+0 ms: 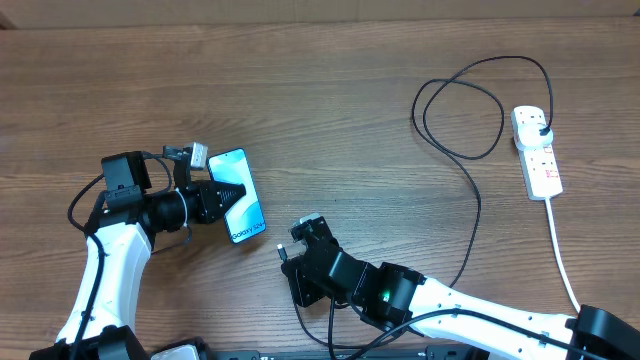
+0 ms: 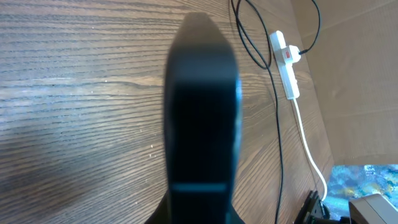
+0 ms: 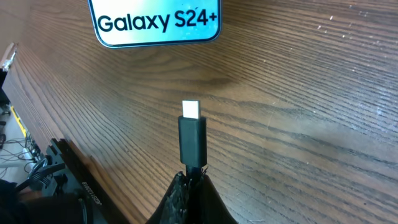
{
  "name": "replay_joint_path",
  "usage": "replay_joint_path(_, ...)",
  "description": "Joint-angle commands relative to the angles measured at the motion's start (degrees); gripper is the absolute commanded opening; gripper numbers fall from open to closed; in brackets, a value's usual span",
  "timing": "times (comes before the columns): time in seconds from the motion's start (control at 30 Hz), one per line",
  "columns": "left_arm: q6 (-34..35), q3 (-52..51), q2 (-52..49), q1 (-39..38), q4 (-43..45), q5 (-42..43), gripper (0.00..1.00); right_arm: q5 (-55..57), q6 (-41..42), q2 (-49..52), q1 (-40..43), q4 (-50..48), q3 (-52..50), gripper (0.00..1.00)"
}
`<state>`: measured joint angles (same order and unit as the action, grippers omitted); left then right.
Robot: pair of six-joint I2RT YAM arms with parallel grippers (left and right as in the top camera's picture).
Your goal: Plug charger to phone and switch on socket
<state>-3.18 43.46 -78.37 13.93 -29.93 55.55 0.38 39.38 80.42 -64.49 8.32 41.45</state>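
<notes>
The phone (image 1: 243,195) has a lit teal screen and is held tilted above the table; its "Galaxy S24+" end shows at the top of the right wrist view (image 3: 155,22). My left gripper (image 1: 222,196) is shut on the phone, which fills the left wrist view edge-on as a dark shape (image 2: 202,112). My right gripper (image 3: 193,180) is shut on the charger's black cable just behind its connector (image 3: 191,134). The metal tip points at the phone's end, a short gap away. The cable (image 1: 470,190) loops to a white plug (image 1: 540,130) in the white socket strip (image 1: 537,155).
The socket strip's thick white cord (image 1: 560,250) runs down the right side toward the front edge. The strip (image 2: 286,56) and black cable (image 2: 277,124) also show in the left wrist view. The right arm (image 1: 400,290) lies across the front of the table.
</notes>
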Motion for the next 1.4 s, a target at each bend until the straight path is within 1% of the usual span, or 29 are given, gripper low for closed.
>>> replay_joint_path(0.0, 0.66, 0.11, 1.51, 0.24, 0.37, 3.54, 0.04, -0.13, -1.29, 0.04, 0.22, -0.57, 0.09, 0.04)
replay_joint_path(0.13, 0.66, 0.11, 1.51, 0.24, 0.37, 6.75, 0.04, -2.01, 0.24, -0.04, 0.22, -0.83, 0.15, 0.04)
replay_joint_path(0.37, 1.42, 0.11, 1.51, 0.24, 0.24, 13.57, 0.04, -8.44, 0.2, -0.04, 0.22, -6.43, 0.15, 0.04)
replay_joint_path(0.57, 8.02, 0.11, 1.51, 0.26, 0.44, 17.59, 0.04, -9.55, 0.2, -0.04, 0.04, -8.2, 0.13, 0.04)
replay_joint_path(0.67, 9.9, 0.11, 1.51, 0.26, 0.44, 20.22, 0.04, -9.55, 0.13, -0.04, 0.04, -8.48, 0.13, 0.04)
replay_joint_path(0.8, 12.61, 0.11, 1.51, 0.31, 0.44, 23.82, 0.04, -9.97, -2.03, -0.07, 0.15, -9.53, 0.15, 0.04)
replay_joint_path(0.9, 13.57, 0.11, 1.51, 0.31, 0.44, 24.2, 0.04, -11.47, -2.25, -0.17, 0.85, -10.51, 0.15, 0.04)
replay_joint_path(1.07, 15.17, 0.11, 1.51, 0.31, 0.5, 23.98, 0.04, -19.71, -9.66, -1.46, 2.21, -11.91, 0.17, 0.04)
replay_joint_path(1.17, 16.57, 0.11, 1.51, 0.33, 2.43, 23.82, 0.04, -21.05, -10.36, -2.8, 3.3, -10.67, 0.17, 0.04)
replay_joint_path(1.37, 24.55, 0.13, 1.51, 0.31, 5.4, 22.84, 0.04, -21.07, -11.02, -5.05, 5.92, -6.62, 0.17, 0.04)
